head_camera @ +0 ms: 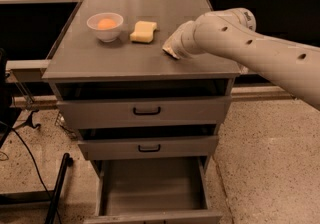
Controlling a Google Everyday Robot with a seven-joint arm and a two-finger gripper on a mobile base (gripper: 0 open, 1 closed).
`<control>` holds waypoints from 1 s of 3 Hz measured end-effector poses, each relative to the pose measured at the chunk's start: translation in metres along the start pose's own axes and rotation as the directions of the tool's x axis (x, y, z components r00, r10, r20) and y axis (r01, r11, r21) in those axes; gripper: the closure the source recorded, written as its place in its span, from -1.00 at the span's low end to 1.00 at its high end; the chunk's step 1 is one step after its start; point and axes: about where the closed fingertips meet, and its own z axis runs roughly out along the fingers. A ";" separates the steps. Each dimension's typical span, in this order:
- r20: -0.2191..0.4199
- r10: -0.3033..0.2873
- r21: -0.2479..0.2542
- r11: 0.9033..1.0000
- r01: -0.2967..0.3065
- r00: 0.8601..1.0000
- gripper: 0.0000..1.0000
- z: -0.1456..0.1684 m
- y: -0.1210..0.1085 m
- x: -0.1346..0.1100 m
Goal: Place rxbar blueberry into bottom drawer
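My white arm reaches in from the right over the grey cabinet top (pixel 115 55). My gripper (pixel 171 48) is at the arm's far end, low on the top's right half, to the right of the yellow sponge (pixel 143 31). The arm hides most of it. The rxbar blueberry is mostly hidden from view. The bottom drawer (pixel 150 188) is pulled out below the two shallower drawers, and its plain grey inside holds nothing.
A white bowl (pixel 105 26) with an orange fruit stands at the top's back left, beside the sponge. The top drawer (pixel 146 111) and middle drawer (pixel 149 147) with black handles stand slightly ajar. Black cables and a pole (pixel 57 188) lie on the floor at the left.
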 end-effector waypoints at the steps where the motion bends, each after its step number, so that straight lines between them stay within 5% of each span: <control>1: 0.000 0.000 0.000 1.000 0.000 1.000 -0.77 0.000 0.000 0.000; 2: 0.000 0.000 0.001 1.000 0.000 1.000 -0.89 0.000 0.000 0.000; 3: 0.001 0.000 0.001 1.000 0.000 1.000 -0.43 0.000 0.000 -0.001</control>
